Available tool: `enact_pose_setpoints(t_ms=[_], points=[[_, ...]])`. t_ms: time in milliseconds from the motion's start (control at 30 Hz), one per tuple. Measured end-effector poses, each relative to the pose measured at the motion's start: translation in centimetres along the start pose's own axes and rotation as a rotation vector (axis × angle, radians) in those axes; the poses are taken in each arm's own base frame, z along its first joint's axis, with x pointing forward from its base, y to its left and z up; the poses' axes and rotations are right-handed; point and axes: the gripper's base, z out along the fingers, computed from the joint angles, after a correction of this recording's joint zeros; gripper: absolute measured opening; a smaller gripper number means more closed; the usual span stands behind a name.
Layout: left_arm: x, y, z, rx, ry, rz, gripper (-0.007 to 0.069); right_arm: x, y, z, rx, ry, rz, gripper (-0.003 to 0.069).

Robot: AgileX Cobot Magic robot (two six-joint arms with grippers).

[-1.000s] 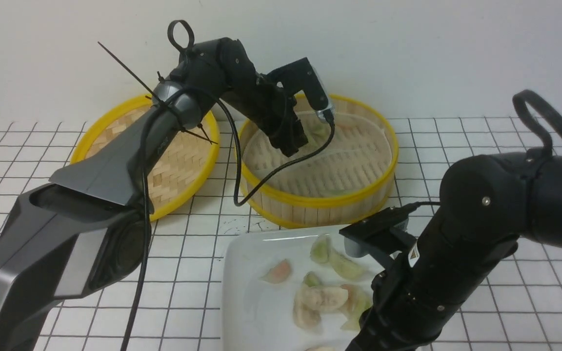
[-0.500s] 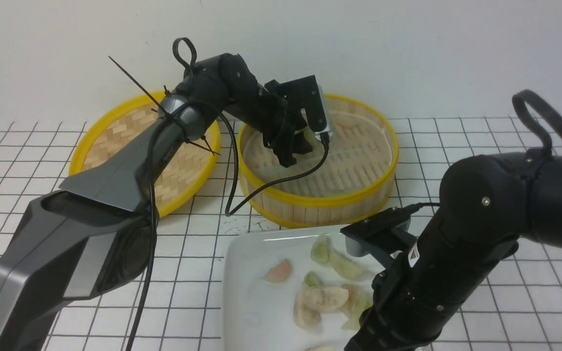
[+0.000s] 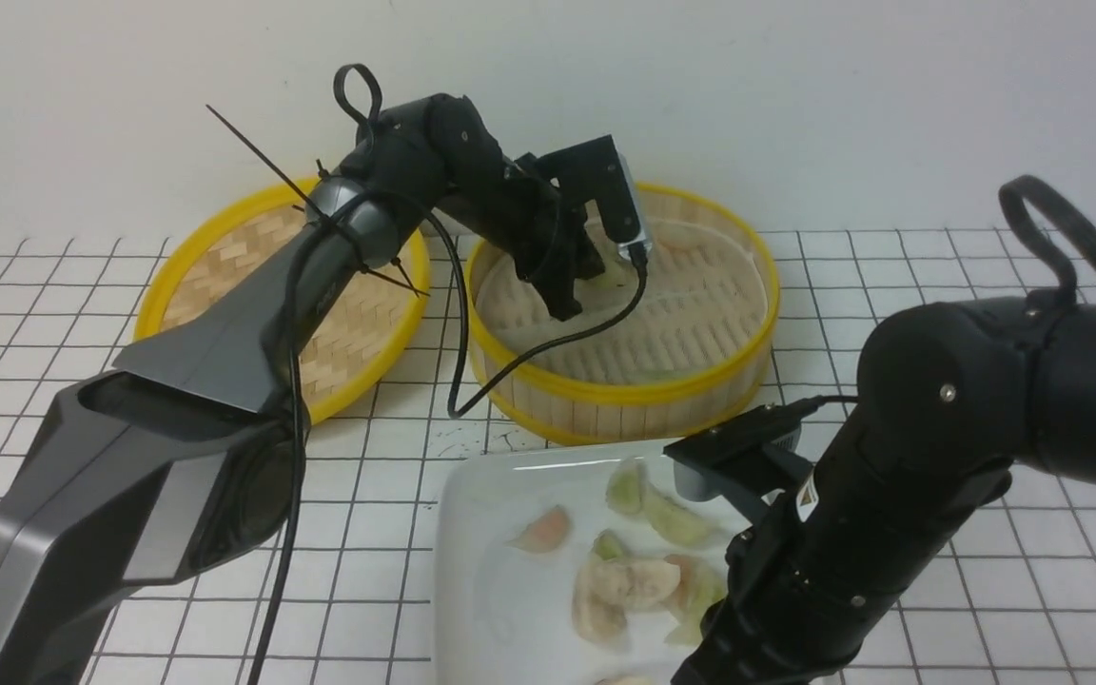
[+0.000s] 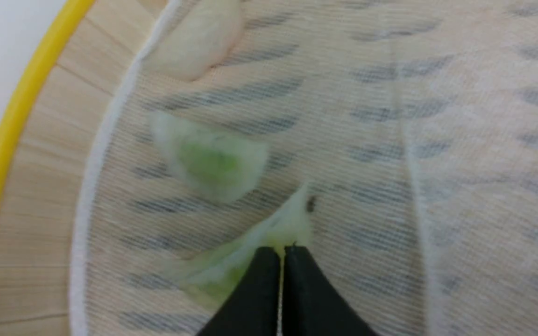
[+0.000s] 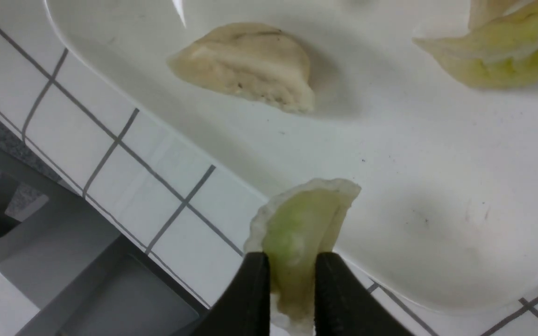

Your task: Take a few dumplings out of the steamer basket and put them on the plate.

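Two grippers clamped. L gripper [image 4: 282,254] pinches a green dumpling [image 4: 269,228] by its edge in the steamer basket [image 3: 624,392] near the counter's [image 3: 890,276] far edge, wrist slightly higher than 0.5 s ago. R gripper [image 5: 292,261], unmoved, grips another green dumpling [image 5: 297,219] over the plate [image 3: 481,533] rim, near edge. Basket: 3 dumplings [image 4: 213,161] visible; plate: 6+.

Left arm [image 3: 253,304] was extended forward with the wrist bent down. The left gripper [image 4: 282,249] was lowered inside the steamer basket [image 3: 624,392], jaws almost together, pinching the edge of a pale green dumpling [image 4: 231,266]. Right arm [image 3: 938,457] was folded on the basket's near side, wrist pointing down. The right gripper [image 5: 292,261] clamped a yellow-green dumpling [image 5: 299,224], jaws narrowly apart.
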Motion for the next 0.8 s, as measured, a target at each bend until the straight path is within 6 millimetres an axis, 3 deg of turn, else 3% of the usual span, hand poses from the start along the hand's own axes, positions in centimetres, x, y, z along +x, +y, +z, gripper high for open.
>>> enact_pose_setpoints(t_ms=[200,500,800], points=[[-1.3,-0.6,-2.4,0.105,0.025,0.01,-0.0006,0.0,0.0,0.0,0.001,0.0,0.0,0.0106],[-1.6,0.3,-2.3,0.002,-0.017,0.091,0.0014,-0.2,0.0,0.0,0.005,-0.024,-0.018,0.0106],[-0.1,0.2,0.3,-0.031,-0.014,0.261,0.0279,-0.2,-0.1,0.0,0.006,-0.027,-0.019,0.0106]])
